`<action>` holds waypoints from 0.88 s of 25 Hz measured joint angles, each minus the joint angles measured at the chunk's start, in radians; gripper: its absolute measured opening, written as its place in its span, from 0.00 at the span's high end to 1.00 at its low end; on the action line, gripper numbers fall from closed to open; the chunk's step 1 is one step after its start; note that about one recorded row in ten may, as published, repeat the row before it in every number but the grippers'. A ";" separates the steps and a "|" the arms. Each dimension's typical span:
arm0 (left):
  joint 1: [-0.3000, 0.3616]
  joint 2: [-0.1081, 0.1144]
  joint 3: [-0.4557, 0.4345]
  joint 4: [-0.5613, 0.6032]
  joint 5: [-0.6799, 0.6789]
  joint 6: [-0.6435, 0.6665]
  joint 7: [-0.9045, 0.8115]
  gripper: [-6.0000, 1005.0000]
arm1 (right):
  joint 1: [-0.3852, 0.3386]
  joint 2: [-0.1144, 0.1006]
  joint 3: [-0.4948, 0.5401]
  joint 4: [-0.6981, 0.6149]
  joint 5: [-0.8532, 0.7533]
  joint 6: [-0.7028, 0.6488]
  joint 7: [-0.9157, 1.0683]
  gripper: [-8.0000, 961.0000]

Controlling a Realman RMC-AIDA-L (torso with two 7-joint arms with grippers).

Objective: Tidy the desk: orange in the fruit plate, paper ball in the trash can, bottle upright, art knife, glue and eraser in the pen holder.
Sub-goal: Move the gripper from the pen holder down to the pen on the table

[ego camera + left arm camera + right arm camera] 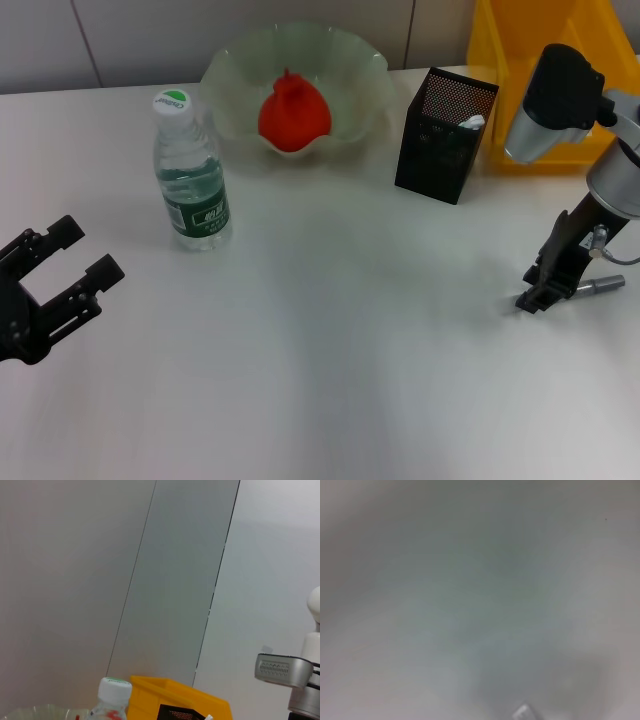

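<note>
The right gripper (537,293) reaches down to the desk (320,380), its fingers part open at a grey art knife (597,286) lying flat. The left gripper (62,275) hovers high, fingers spread and empty. The bottle (190,180) stands upright, green label writing unreadable. The orange (293,115) sits in the fruit plate (235,75). Beside it stands the pen holder (443,135), then the trash can (505,60)

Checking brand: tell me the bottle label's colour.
Dark green with white print, on the bottle; clearest in head view.
</note>
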 joint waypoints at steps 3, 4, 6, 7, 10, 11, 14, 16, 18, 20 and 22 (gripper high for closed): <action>0.000 0.000 0.000 0.000 0.000 -0.003 0.000 0.26 | 0.002 0.000 0.000 0.001 -0.002 0.004 0.003 0.63; 0.000 0.000 0.000 0.000 0.000 -0.004 0.000 0.26 | 0.003 0.001 0.000 0.001 -0.002 0.006 0.005 0.63; 0.000 0.000 0.000 0.000 0.000 -0.004 0.000 0.26 | 0.004 0.001 0.000 0.003 -0.002 0.010 0.010 0.63; 0.000 0.000 0.000 0.000 0.000 -0.004 0.001 0.26 | 0.005 0.001 0.000 0.004 -0.002 0.010 0.011 0.63; 0.000 0.000 0.000 0.000 0.000 -0.005 0.001 0.26 | 0.008 0.001 -0.012 0.011 -0.002 0.009 0.012 0.63; 0.000 0.000 0.000 0.000 0.000 -0.005 0.001 0.26 | 0.009 0.001 -0.020 0.012 -0.002 0.008 0.013 0.63; 0.000 0.000 0.000 0.000 0.001 -0.007 0.001 0.26 | 0.010 0.002 -0.040 0.014 -0.009 0.004 0.016 0.63; 0.000 0.000 0.000 0.000 0.001 -0.007 0.001 0.26 | 0.011 0.004 -0.042 0.015 -0.014 0.002 0.017 0.63; 0.000 0.000 0.000 0.000 0.001 -0.007 0.001 0.26 | 0.013 0.004 -0.043 0.015 -0.015 0.002 0.018 0.63; 0.000 0.000 0.000 0.000 0.002 -0.007 0.002 0.26 | 0.014 0.004 -0.047 0.015 -0.016 0.001 0.022 0.63; 0.000 0.000 0.000 0.000 0.002 -0.007 0.002 0.26 | 0.015 0.004 -0.052 0.015 -0.021 0.001 0.026 0.63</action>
